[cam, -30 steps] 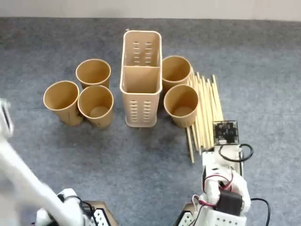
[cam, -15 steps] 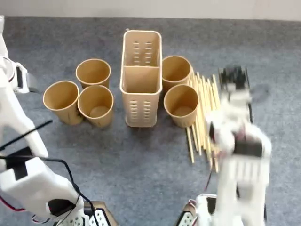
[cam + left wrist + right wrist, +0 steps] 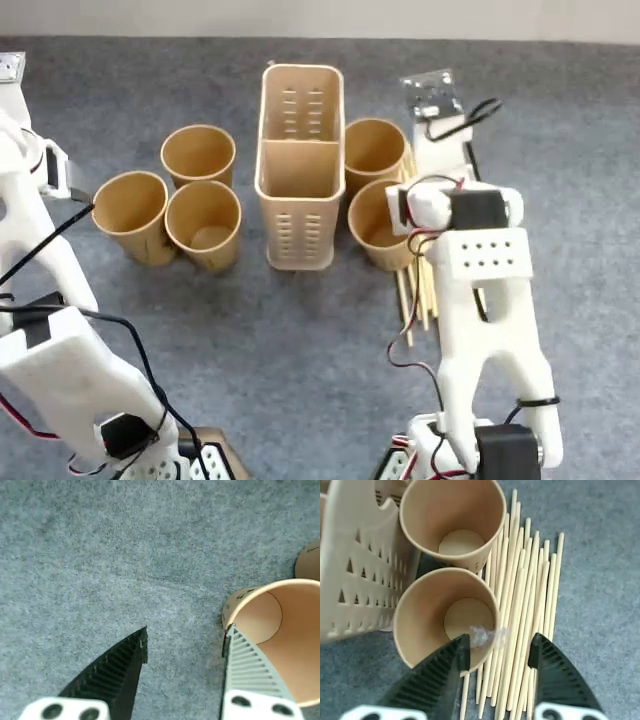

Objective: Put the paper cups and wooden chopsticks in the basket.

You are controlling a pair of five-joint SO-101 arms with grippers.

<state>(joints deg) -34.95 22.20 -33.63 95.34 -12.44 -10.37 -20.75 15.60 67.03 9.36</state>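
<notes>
The right end effector [image 3: 500,640] hangs partly open and holds nothing. Its tips are over the rim of a tan paper cup [image 3: 445,615] and the pale wooden chopsticks [image 3: 525,595] just beside it. The left end effector [image 3: 187,630] is also spread and holds nothing, with one tip at a second paper cup [image 3: 280,630]. The beige slotted plastic basket [image 3: 299,165] stands toward the far edge of the grey table [image 3: 300,340], with cups on the table at both its sides.

Five paper cups [image 3: 204,222] are counted: three left of the one basket [image 3: 299,165], two right of it. The wooden chopsticks [image 3: 525,595] are laid in one pile, too overlapped to be counted exactly. Two arms [image 3: 485,300] are seen.
</notes>
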